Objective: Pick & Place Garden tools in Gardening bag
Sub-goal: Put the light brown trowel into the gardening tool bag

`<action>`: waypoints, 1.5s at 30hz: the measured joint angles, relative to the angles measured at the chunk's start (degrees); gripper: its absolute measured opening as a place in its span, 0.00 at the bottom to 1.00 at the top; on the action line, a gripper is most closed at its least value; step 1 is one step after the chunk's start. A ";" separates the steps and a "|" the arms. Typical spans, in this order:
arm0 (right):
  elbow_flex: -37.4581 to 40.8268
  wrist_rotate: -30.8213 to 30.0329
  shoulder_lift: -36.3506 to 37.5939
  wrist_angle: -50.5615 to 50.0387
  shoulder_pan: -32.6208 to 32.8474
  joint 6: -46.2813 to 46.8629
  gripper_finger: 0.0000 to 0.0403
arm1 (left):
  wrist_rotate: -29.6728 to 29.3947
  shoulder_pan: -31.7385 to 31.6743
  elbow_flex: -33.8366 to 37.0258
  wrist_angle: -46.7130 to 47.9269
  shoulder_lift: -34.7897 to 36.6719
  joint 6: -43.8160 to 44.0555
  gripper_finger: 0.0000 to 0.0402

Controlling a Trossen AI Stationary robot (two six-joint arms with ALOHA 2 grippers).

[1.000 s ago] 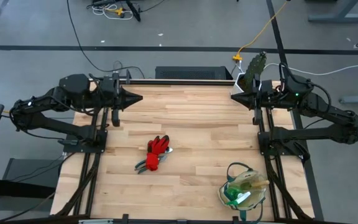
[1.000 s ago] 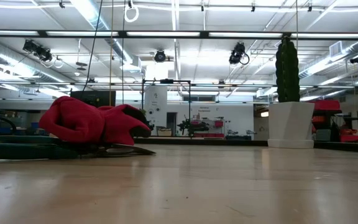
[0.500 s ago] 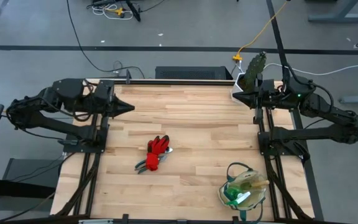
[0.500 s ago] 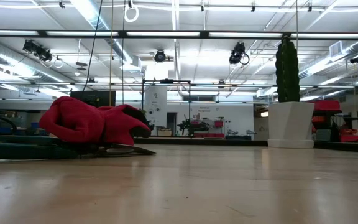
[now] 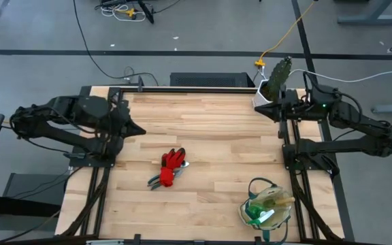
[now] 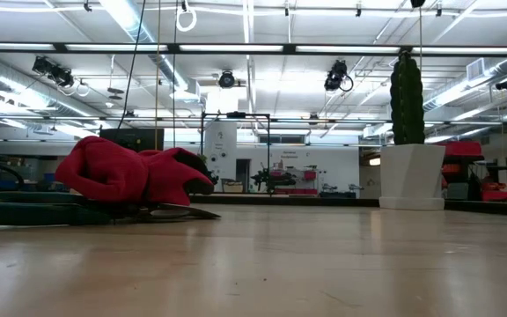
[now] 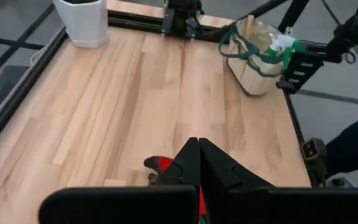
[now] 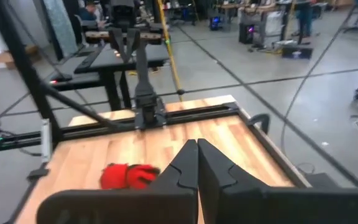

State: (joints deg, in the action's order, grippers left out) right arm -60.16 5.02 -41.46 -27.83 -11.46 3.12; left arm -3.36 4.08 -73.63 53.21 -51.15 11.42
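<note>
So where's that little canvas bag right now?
From above, the bag stands at the table's near right corner, beside the right arm's frame, with a spray bottle inside. The red gloves lie apart, near the table's middle.

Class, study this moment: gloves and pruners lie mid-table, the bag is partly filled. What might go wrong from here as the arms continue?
1. The red gloves lie on the pruners, so a grab may lift both, or only one.
2. The bag sits at the table's near right corner, already holding a spray bottle; a drop may miss or tip it.
3. The left gripper is shut and must open first.
</note>
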 joint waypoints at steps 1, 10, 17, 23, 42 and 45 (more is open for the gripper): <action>0.00 0.17 0.25 -0.47 0.35 0.40 0.00 | 0.50 0.00 -0.02 0.19 -0.09 0.04 0.00; -3.81 -1.53 3.18 -7.96 2.09 0.70 0.00 | 1.12 -0.02 -0.02 2.93 -0.89 0.39 0.00; -4.87 -1.10 3.04 -11.26 2.38 -0.80 0.00 | 3.36 -0.02 -0.02 5.33 -3.18 0.53 0.00; -4.87 -1.07 3.07 -13.84 2.38 -0.83 0.00 | 4.76 0.42 -0.02 7.00 -7.75 0.24 0.00; -4.87 -0.92 3.09 -17.23 2.38 -0.99 0.00 | 4.60 2.99 0.00 10.45 -22.04 0.11 0.00; -4.87 -0.93 3.09 -17.23 2.38 -0.97 0.00 | 4.44 2.96 0.01 10.47 -22.01 -0.02 0.00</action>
State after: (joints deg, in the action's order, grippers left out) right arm -65.04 4.09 -38.37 -45.06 -9.08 2.15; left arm 1.08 7.04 -73.61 63.68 -73.17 11.40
